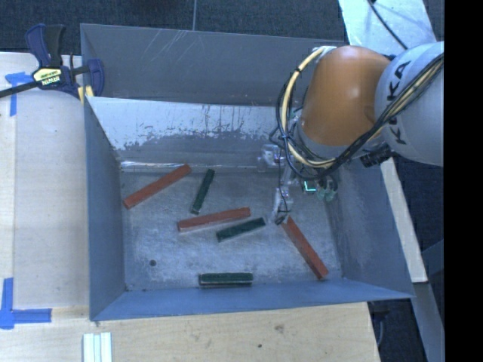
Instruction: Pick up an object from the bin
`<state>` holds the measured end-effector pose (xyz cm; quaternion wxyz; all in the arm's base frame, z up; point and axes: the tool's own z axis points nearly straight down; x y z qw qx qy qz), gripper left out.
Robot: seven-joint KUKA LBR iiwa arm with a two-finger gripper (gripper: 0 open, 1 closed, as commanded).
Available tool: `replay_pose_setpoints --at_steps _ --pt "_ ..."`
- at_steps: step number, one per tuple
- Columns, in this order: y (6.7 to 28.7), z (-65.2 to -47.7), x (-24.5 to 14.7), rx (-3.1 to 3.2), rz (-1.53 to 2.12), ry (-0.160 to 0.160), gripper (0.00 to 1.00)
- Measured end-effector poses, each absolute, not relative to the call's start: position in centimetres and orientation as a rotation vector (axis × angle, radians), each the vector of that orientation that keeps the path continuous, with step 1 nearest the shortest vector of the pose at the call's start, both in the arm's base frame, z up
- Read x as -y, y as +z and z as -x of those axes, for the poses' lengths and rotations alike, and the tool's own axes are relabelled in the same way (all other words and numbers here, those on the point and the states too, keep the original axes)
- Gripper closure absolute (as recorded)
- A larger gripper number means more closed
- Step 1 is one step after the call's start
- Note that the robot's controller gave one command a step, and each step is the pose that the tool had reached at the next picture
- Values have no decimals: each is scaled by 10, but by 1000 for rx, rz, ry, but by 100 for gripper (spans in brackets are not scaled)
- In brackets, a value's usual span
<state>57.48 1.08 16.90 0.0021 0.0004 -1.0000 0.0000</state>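
Red stick (304, 247) beneath end effector (281, 211), one of three; green sticks (241, 229) three.

You can read one marking: dark block letters (400, 72) on the white arm link (423, 119) at the right, partly crossed by cables (377, 115). The part that shows looks like the brand name KUKA.

Top of view: dark grey carpet-like floor (226, 2). Left and bottom: pale wooden table (45, 202), flat, matte.
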Motion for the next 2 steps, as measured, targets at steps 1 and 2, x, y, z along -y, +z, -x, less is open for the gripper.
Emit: replay_pose_setpoints --at_steps 1,2 --pt "67 -545 -54 3123 -309 -2 0" --pt "71 -548 -53 3132 -306 -1 100"
